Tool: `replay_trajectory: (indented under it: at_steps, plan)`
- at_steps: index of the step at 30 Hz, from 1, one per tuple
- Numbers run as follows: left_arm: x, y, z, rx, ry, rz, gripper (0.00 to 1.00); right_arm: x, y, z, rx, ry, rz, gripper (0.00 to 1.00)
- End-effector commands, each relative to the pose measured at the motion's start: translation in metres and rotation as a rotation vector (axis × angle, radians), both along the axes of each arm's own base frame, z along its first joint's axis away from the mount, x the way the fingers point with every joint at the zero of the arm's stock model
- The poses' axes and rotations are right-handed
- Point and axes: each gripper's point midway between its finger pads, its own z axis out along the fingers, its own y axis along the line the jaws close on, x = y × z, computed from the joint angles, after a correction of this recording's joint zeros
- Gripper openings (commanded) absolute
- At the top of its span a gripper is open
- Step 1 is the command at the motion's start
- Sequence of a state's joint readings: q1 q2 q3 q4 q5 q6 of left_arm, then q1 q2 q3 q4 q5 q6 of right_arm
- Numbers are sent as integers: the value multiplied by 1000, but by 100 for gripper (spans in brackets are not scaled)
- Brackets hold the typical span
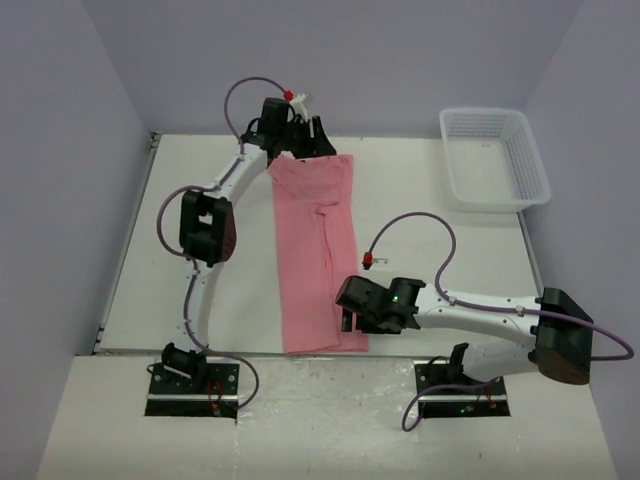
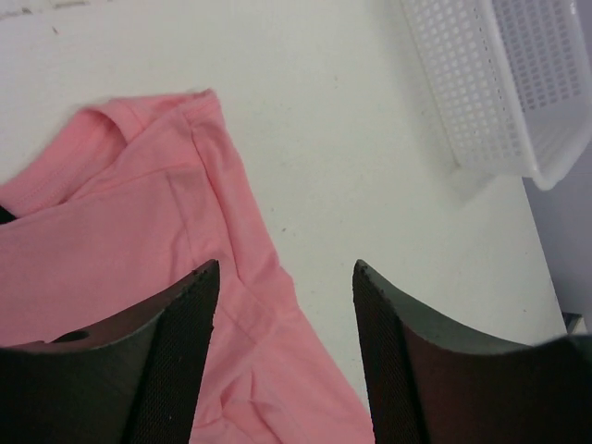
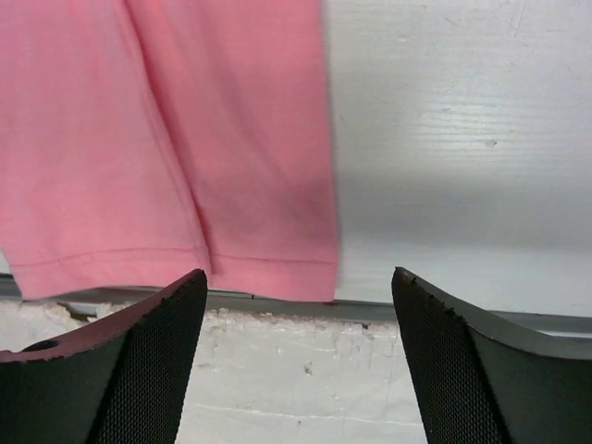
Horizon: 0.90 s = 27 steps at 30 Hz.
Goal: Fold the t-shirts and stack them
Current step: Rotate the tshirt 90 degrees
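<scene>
- Where the white table fills the space between pale lilac walls, the two arms are bolted at its near edge. The left arm reaches up to the far side, and the right arm lies low across the near right part.
- The salmon-pink t-shirt lies flat along the middle of the table, folded into one long narrow strip. It runs from the far side to the near edge, with a lengthwise crease down it, and its hem reaches the very lip of the table.
- The white mesh basket sits at the far right corner, well apart from the t-shirt.
- The left gripper hangs at the far end of the strip. In its wrist view the dark fingers are spread wide with nothing pinched between them. The t-shirt lies slack on the table below them, and the basket shows at the upper right.
- The right gripper sits just beside the strip's near right corner. From its own camera the fingers are also parted and grasp nothing. The hem of the t-shirt lies ahead of them at the table's edge, apart from both pads.
</scene>
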State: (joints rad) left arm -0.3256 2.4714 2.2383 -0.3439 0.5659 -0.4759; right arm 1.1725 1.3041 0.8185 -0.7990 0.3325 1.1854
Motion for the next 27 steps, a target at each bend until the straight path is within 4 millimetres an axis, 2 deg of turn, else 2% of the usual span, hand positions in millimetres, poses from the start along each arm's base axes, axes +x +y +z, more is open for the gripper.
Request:
replay_trajectory:
  at_steps: [1,3,4,6,7,8,10,11,12,13,15,16,17,19,21,25,27]
  plan:
    - [-12,18,74,67,-96,50,61,7,-3,16,-20,-49,17,82]
    - [-19,28,73,103,-57,103,60,4,-4,13,-19,-32,12,81]
    - [-36,34,69,135,-15,122,58,2,-5,8,-1,-30,12,80]
    - [-49,52,60,225,9,215,55,-3,-5,3,40,-19,14,78]
    - [-70,62,30,288,75,230,54,-3,-4,6,82,-34,12,77]
    - [-83,71,51,319,36,290,51,-5,-9,-2,92,-36,3,76]
    - [-112,85,45,346,74,326,49,-3,-13,-3,122,-41,-7,73]
    - [-142,97,40,345,109,342,48,-3,-17,-5,144,-45,-15,71]
    - [-158,103,37,343,122,350,48,0,-20,-7,156,-46,-27,69]
    - [-188,109,34,319,140,338,47,-3,-19,-10,197,-27,-25,68]
    - [-214,112,34,306,140,323,47,2,-16,-12,260,-20,-20,67]
    - [-236,117,34,304,135,317,47,-4,-10,-13,309,14,6,67]
    - [-249,117,32,307,142,300,48,-2,-8,-16,335,5,12,67]
    - [-274,128,29,306,157,307,48,-3,-7,-18,337,19,21,66]
    - [-291,123,26,265,180,273,50,-5,-5,-25,321,45,30,66]
    - [-330,121,-2,242,288,217,50,-9,2,-32,330,90,39,65]
    - [-340,122,-11,244,306,209,50,-12,6,-34,375,102,25,64]
